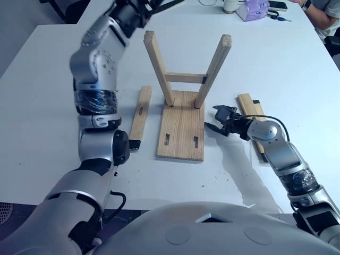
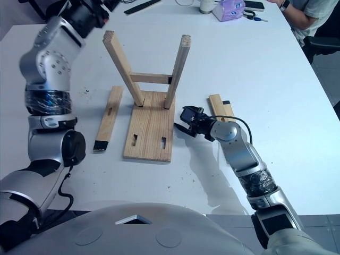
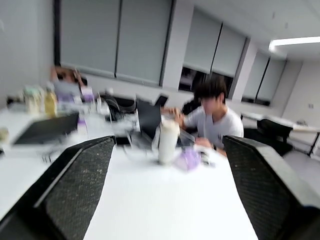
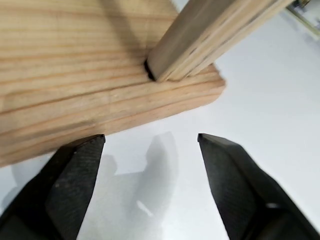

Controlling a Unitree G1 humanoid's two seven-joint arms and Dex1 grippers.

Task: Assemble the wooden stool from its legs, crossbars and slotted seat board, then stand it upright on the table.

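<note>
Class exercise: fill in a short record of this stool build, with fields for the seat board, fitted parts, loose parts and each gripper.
Seat board: flat on the table, two near slots empty
Fitted parts: two legs standing in the far slots, joined by a crossbar
Loose parts: one piece lying left of the board, at least one more right of it
Left gripper: open, raised high, far from the parts
Right gripper: open, low by the board's right edge, holding nothing

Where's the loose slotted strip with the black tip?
The strip lies flat on the table, just left of the seat board, in both eye views.
</note>
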